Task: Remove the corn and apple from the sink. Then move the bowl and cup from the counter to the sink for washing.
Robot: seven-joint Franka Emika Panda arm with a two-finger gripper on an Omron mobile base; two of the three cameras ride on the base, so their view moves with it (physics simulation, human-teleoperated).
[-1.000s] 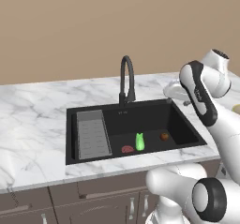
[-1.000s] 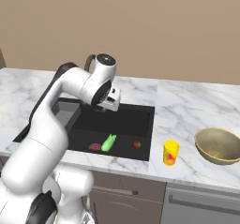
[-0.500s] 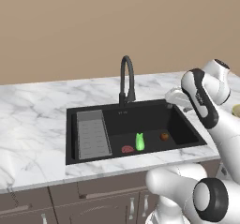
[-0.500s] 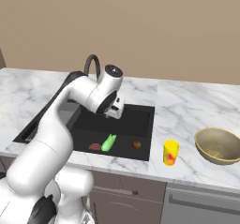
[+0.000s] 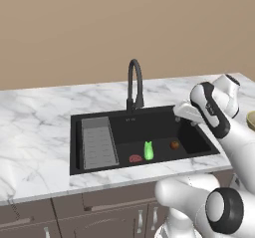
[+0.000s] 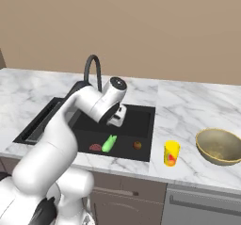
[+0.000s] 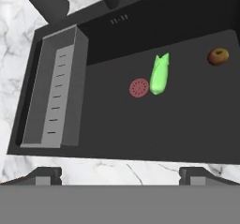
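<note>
Corn (image 7: pixel 159 75) on sink (image 7: pixel 187 134) floor, pincer (image 7: pixel 119 175) spread wide above, empty

white arm with dark joints, rising from the base, elbow bent, forearm reaching forward and angled downward. the wrist turns the gripper (image 6: pixel 117 120) down, hanging in the air with nothing touching it. in the left base view the gripper (image 5: pixel 185 113) projects leftward from the wrist as a pale block. in the hand view the two dark fingertips (image 7: pixel 46 175) sit at opposite lower corners, far apart: jaws spread wide, nothing between them.
</note>
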